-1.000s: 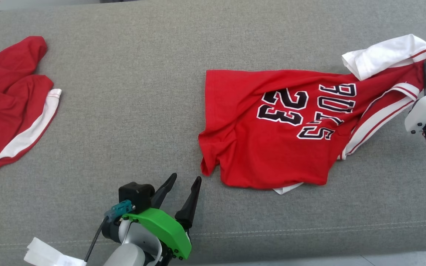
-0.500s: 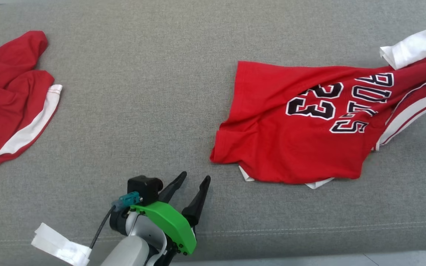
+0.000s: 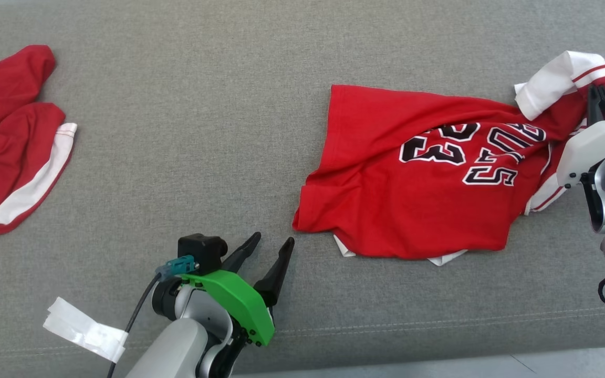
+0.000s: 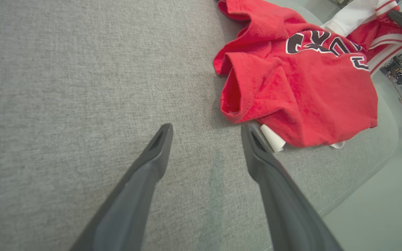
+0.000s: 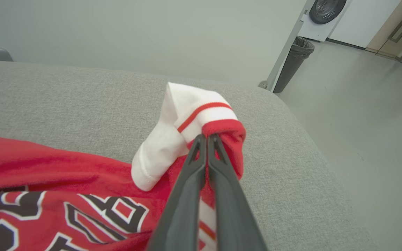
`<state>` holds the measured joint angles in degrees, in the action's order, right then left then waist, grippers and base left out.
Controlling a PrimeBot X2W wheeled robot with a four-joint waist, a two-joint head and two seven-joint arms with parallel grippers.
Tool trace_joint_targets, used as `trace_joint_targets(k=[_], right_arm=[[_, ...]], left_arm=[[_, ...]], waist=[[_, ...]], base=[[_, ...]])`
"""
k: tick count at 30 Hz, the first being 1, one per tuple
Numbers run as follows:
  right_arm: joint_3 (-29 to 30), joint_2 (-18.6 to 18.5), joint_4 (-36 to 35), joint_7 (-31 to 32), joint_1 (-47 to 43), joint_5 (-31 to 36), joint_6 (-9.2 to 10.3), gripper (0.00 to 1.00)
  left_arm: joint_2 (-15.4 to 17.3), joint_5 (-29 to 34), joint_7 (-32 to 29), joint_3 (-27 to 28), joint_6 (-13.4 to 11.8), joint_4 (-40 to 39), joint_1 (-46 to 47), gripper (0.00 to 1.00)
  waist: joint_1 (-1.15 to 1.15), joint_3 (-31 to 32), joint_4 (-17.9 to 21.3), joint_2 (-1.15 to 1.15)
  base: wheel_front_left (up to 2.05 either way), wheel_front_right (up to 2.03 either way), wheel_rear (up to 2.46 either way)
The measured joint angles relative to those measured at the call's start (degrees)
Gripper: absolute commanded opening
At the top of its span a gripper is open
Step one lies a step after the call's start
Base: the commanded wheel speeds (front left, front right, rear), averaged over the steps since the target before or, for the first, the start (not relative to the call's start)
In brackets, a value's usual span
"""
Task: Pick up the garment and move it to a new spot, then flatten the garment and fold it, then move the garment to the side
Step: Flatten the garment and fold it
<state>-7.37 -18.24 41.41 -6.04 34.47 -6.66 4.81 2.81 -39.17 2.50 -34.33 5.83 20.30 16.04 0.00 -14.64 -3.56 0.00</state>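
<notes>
The red jersey (image 3: 413, 210) runs sideways, its striped end pinched in the closed right tool (image 3: 598, 92). Its free corner lies just right of the open, empty left tool (image 3: 273, 238).

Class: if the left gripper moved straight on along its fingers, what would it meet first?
Probably the grey cushion just ahead of the left gripper. One finger might brush the rolled hem of the red jersey, close beside that line. Depth is unclear.

The red jersey (image 3: 413, 210) reads "23" beside crumpled, half-hidden lettering
</notes>
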Motion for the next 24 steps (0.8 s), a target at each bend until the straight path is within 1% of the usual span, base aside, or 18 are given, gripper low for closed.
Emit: trace_joint_targets(k=[1, 13, 15, 20, 24], right_arm=[[-0.1, 0.1, 0.0, -0.2, 0.0, 0.0, -0.22, 1.0], [0.0, 0.6, -0.5, -4.1, 0.1, -0.4, -0.27, 1.0], [0.2, 0.6, -1.2, -4.8, -0.4, -0.6, -0.65, 1.0], [0.9, 1.7, -2.4, -5.9, -4.3, -2.2, -0.78, 1.0], [1.2, 3.2, -3.7, -6.6, -8.0, -4.0, -1.87, 1.0]], left_arm=[[0.0, -0.1, 0.0, 0.0, 0.0, 0.3, 0.3, 1.0], [0.2, -0.4, 0.2, 1.1, 0.2, 4.6, 0.8, 1.0], [0.4, -0.5, 0.6, 1.5, 0.2, 5.3, 0.8, 1.0], [1.0, -1.0, 1.2, 2.5, 0.2, 6.8, 0.8, 1.0], [1.4, -1.9, 1.3, 2.7, 0.3, 7.3, 0.8, 1.0]], waist=[[0.0, 0.1, 0.3, 0.0], [0.0, 1.3, 5.3, 0.0], [0.0, 1.5, 6.3, 0.0], [0.0, 2.1, 8.8, 0.0], [0.0, 2.6, 10.6, 0.0]], base=[[0.0, 0.0, 0.0], [0.0, 0.0, 0.0], [0.0, 0.0, 0.0], [0.0, 0.0, 0.0], [0.0, 0.0, 0.0]])
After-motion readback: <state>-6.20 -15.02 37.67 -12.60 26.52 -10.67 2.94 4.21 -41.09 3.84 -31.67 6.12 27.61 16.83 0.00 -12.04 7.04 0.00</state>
